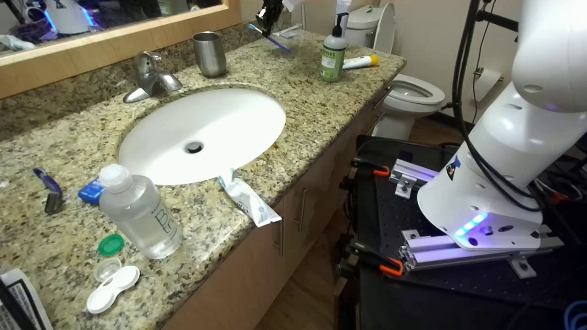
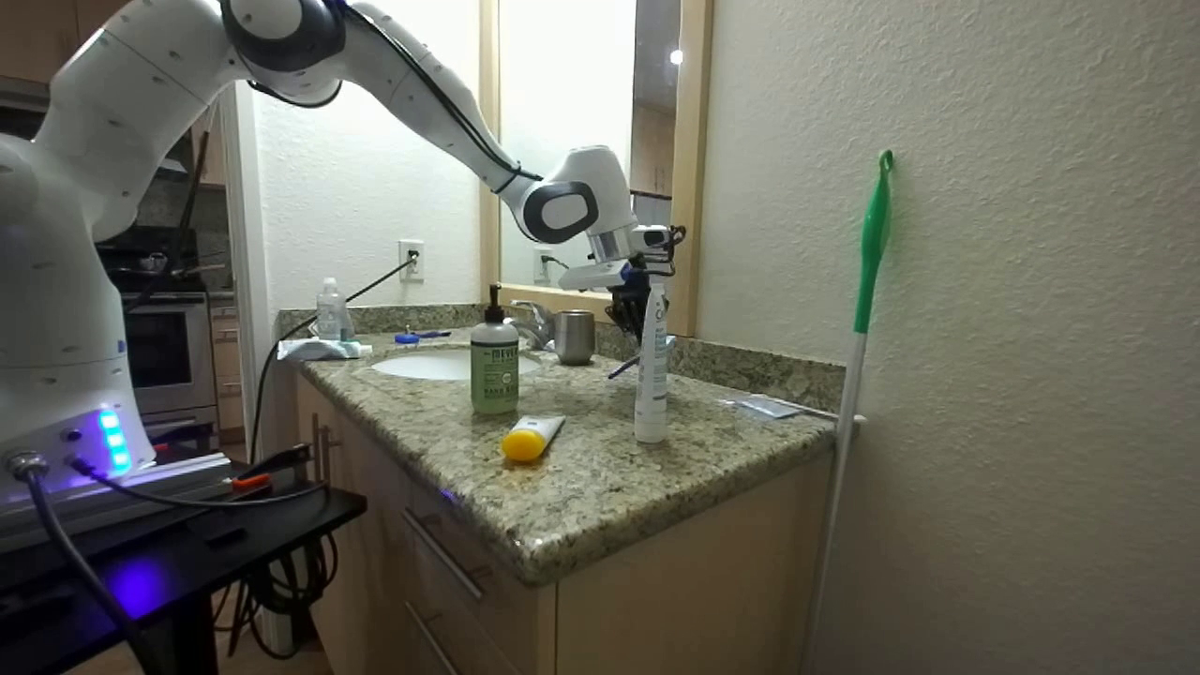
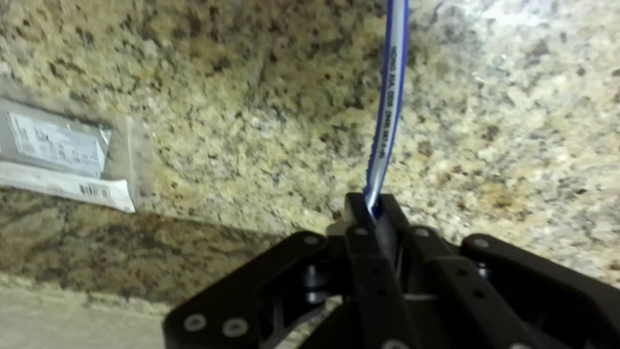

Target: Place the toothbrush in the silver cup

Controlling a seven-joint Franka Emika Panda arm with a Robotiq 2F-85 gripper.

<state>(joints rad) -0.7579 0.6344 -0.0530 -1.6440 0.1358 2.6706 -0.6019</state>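
Observation:
The toothbrush has a blue and white handle and a light blue head. It shows in both exterior views [image 1: 278,44] [image 2: 623,367] and in the wrist view [image 3: 391,92]. My gripper [image 1: 266,33] is shut on it; the fingertips [image 3: 375,206] pinch the handle in the wrist view. The brush is tilted, handle end low over the far counter; I cannot tell if it touches. Its head is hidden in the wrist view. The silver cup [image 1: 210,55] stands upright and apart from my gripper, between faucet and gripper; it also shows in an exterior view [image 2: 575,337].
A faucet [image 1: 149,78] and sink [image 1: 202,137] lie beside the cup. A green soap bottle [image 2: 494,366], a tall white tube [image 2: 652,394] and a yellow-capped tube [image 2: 534,437] stand or lie nearby. A packet [image 3: 58,145] lies by the wall. The mirror frame [image 1: 137,32] runs behind.

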